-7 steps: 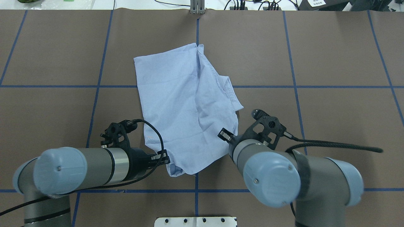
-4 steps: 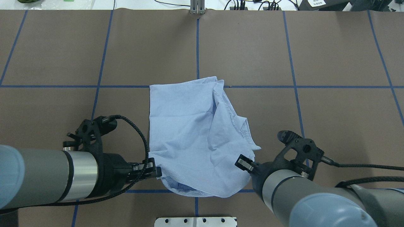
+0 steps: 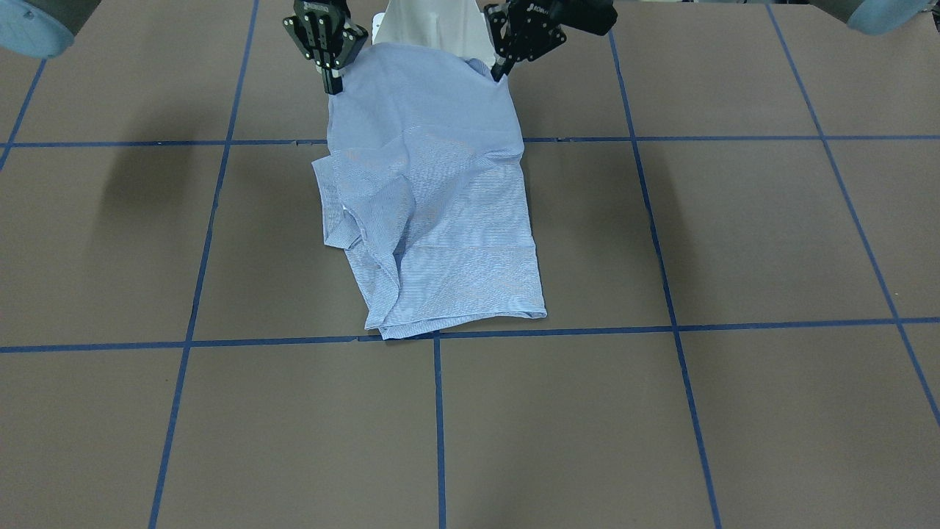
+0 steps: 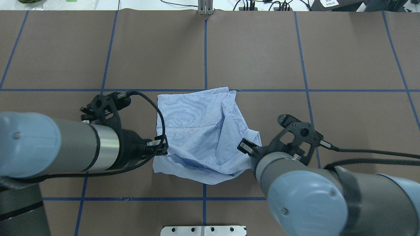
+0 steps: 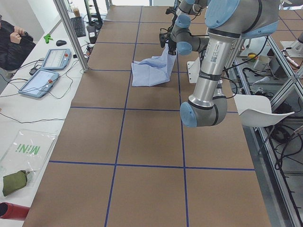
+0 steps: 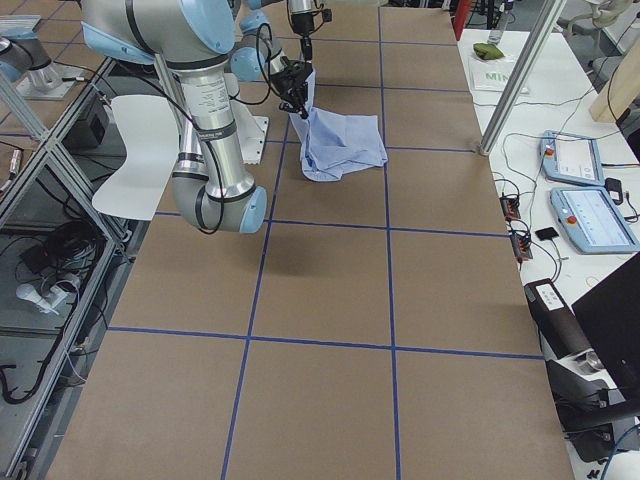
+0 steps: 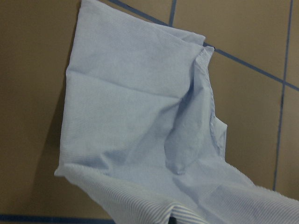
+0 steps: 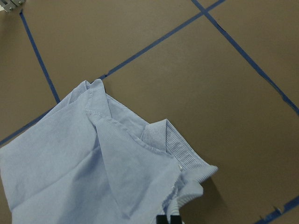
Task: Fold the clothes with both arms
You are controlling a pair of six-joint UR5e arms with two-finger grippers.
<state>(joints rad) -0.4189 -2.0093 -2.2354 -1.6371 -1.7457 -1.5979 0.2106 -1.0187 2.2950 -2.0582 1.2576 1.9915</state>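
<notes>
The light blue striped shirt [image 4: 200, 131] lies folded on the brown table, its far edge on the blue tape line and its near edge lifted. My left gripper [image 4: 162, 146] is shut on the near left corner. My right gripper [image 4: 244, 146] is shut on the near right corner, by the ribbed collar fold [image 8: 175, 149]. In the front-facing view the left gripper [image 3: 501, 72] and right gripper [image 3: 334, 87] hold the shirt [image 3: 440, 220] up at the robot's side. Both wrist views show the cloth [image 7: 140, 116] hanging from the fingers. Buttons, label and pocket are hidden.
The brown table [image 4: 344, 59] carries a grid of blue tape lines [image 4: 305, 65]. The white base plate [image 4: 203, 230] sits at the near edge. Cables and a metal post [image 4: 205, 8] stand at the far edge. Teach pendants [image 5: 47, 71] lie on a side table.
Both arms first dragged the shirt toward the robot, its far edge sliding to the tape line. Then both grippers rose with the near edge raised.
</notes>
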